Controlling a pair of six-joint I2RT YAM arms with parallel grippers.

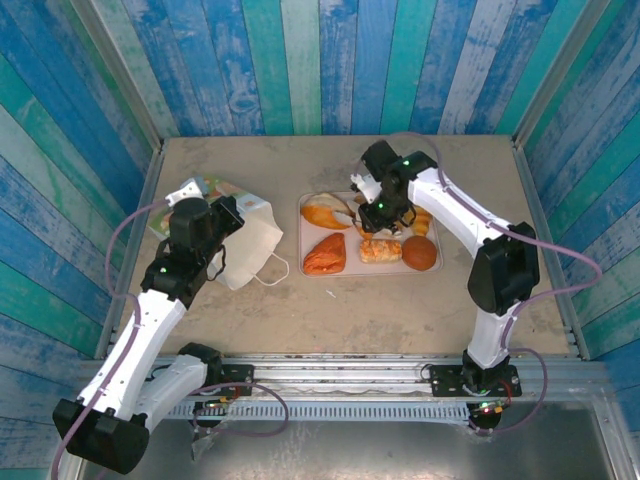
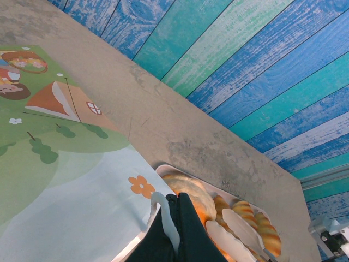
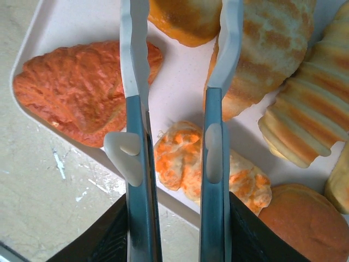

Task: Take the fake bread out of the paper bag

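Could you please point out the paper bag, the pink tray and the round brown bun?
paper bag [image 1: 250, 243], top view, white side panel.
pink tray [image 1: 372, 270], top view, bare near rim.
round brown bun [image 1: 420, 253], top view, its crown.

**Paper bag** [image 1: 252, 243]: white, lying flat on the counter [image 1: 350, 310] at 9 o'clock from the tray [image 1: 302, 240]. Its thin cord handles [image 1: 268, 272] trail toward 5 o'clock. The printed face [image 2: 65, 180] carries green hills, an orange-roofed house and an orange flower.

**Fake bread** [image 1: 380, 250]: pieces lying close together on the tray (positions read on the tray from the top view).
- Pale golden oval roll [image 1: 326, 211], 10 o'clock.
- Ridged red-orange pastry [image 1: 325, 254], 8 o'clock.
- Mottled orange roll [image 3: 185, 164], 6 o'clock.
- Round brown bun [image 1: 420, 253], 4 o'clock.
- Striped croissant [image 3: 305, 120], 2 o'clock, partly hidden.
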